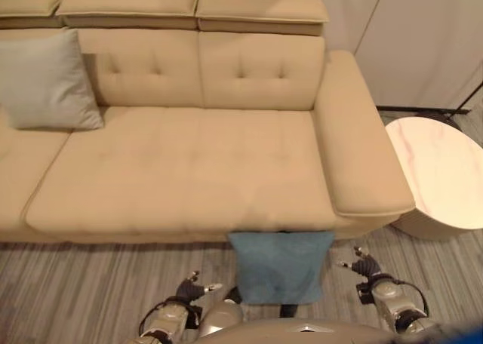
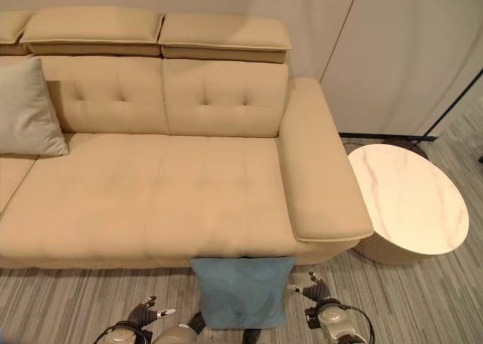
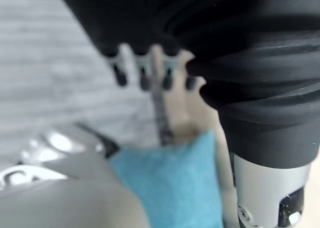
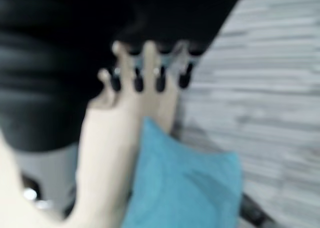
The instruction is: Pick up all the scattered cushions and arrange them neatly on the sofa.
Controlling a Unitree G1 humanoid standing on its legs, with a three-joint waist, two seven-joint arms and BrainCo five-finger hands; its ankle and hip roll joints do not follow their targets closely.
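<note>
On both sides of the blue cushion (image 1: 281,267), low before the sofa (image 1: 189,163), the two hands are seen. The left hand (image 1: 192,290) and the right hand (image 1: 364,267) are held with fingers spread and relaxed, and nothing is grasped by either; each is kept a little apart from the cushion. The blue cushion is leaned upright against the front of the sofa, standing on the striped floor (image 1: 90,291), with its top edge at the seat's front edge. A grey cushion (image 1: 47,81) is already placed on the seat, leaned against the backrest at the far left. A round marble-topped side table (image 2: 407,197) is set just beside the sofa's arm on the right.

The step in hand is judged to be the taking of the blue cushion. It should be approached from both side edges at equal height, so that the soft body is pressed evenly and not twisted. The fingers should be closed only after contact is made, and the cushion lifted clear of the seat edge before it is carried over.
</note>
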